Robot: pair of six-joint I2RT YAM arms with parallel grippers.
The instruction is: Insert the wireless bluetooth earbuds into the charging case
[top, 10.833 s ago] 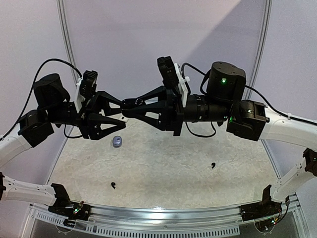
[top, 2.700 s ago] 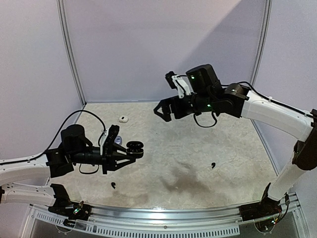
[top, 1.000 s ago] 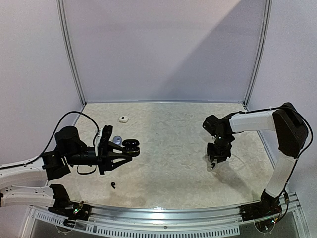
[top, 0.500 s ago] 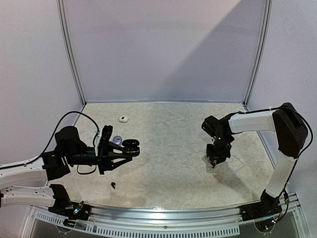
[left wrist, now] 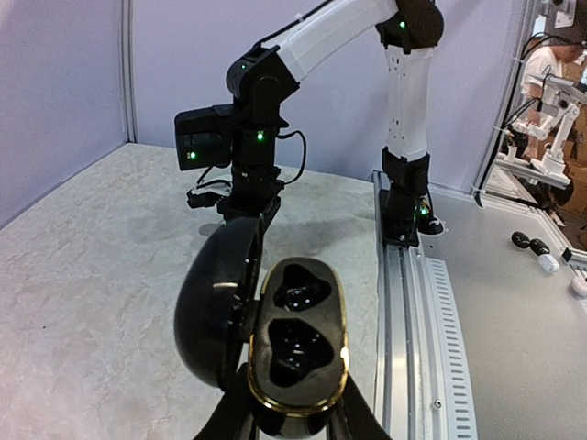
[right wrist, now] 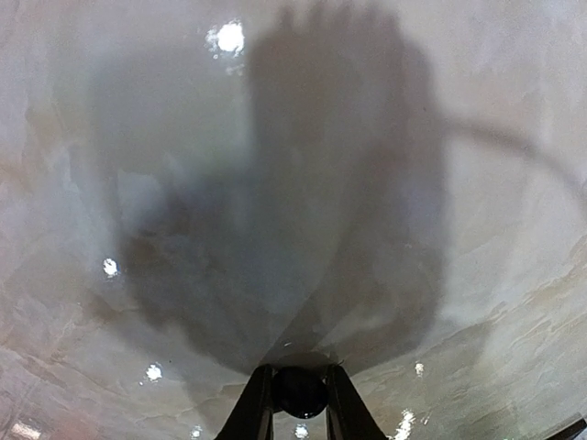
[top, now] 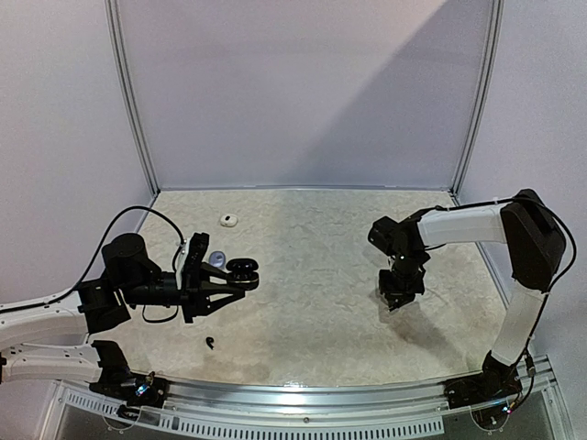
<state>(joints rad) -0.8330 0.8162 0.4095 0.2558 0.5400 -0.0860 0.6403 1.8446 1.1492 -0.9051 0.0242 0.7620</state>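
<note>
No legible text, brand, label or number was visible in any view, and none on the charging case (left wrist: 295,353) either.

Case held on the left, earbud not yet gripped on the right, well apart over the bench (top: 312,229).

The left end effector (top: 240,271) is over the bench's left half with the charging case (left wrist: 295,339) between its fingers. In the left wrist view the lid is open at the left of the base, and the two wells lie one behind the other. The right end effector (top: 396,301) points down, low over the right half, with an earbud (right wrist: 300,392) between its fingertips. A loose earbud (top: 211,344) lies in front of the case, near the front edge. A small object (top: 216,259) lies just behind the left end effector, and a second small object (top: 227,219) farther back.
</note>
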